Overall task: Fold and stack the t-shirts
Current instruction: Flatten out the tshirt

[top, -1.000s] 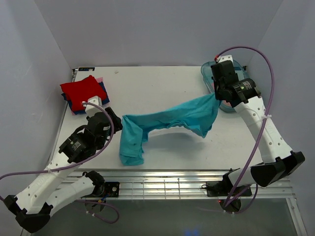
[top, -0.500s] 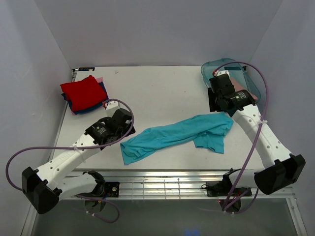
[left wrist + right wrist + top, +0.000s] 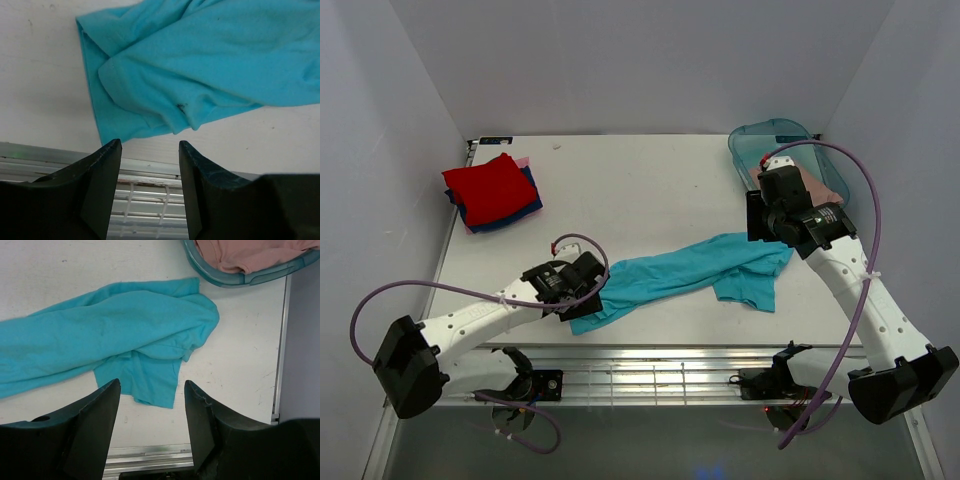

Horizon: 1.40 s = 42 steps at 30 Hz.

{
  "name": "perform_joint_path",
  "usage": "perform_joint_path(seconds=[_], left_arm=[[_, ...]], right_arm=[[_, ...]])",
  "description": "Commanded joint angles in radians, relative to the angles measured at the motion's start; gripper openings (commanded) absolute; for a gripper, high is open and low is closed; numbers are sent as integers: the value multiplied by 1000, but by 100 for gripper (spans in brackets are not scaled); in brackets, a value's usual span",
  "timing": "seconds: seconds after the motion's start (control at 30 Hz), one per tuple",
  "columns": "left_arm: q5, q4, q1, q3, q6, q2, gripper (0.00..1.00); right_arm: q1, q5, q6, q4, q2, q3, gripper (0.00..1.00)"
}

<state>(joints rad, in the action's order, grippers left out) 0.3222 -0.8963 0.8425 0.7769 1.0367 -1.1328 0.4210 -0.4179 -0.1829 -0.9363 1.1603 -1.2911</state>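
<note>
The shirt [image 3: 690, 270] was released and now lies bunched on the table [image 3: 640, 180]. The left gripper [image 3: 150, 145], spread and empty, has come to its near corner. The right gripper [image 3: 152, 385], also spread, hovers above, so flattening probably comes next.

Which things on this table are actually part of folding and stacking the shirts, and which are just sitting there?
Part of the job:
teal t-shirt, crumpled near the front edge
folded stack, red on top, far left
dusty-pink shirt, inside the tub

Just there:
that translucent teal tub, far right
</note>
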Motion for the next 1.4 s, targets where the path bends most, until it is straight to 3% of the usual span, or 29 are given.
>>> perform_joint_path(seconds=[0.0,0.63,0.73,0.8,0.87,1.1,1.37], left_arm=[[-17,13,46,-25,86,-25,60],[84,238,55,-116,79,-145,58],[80,217,58,-108,75,-166,45],[86,200,61,-97,80,-147,21],[101,182,61,-87,80,-111,8],[110,97,61,-24,77,-70,2],[189,-134,60,151,102,25,3]], right_arm=[[1,34,-29,22,-4,6,60],[1,42,-35,19,-47,78,60],[1,34,-35,19,-47,82,60],[1,31,-36,19,-44,90,60],[1,28,-38,24,-39,119,60],[1,16,-59,77,24,236,60],[-21,-5,-43,163,134,286,60]])
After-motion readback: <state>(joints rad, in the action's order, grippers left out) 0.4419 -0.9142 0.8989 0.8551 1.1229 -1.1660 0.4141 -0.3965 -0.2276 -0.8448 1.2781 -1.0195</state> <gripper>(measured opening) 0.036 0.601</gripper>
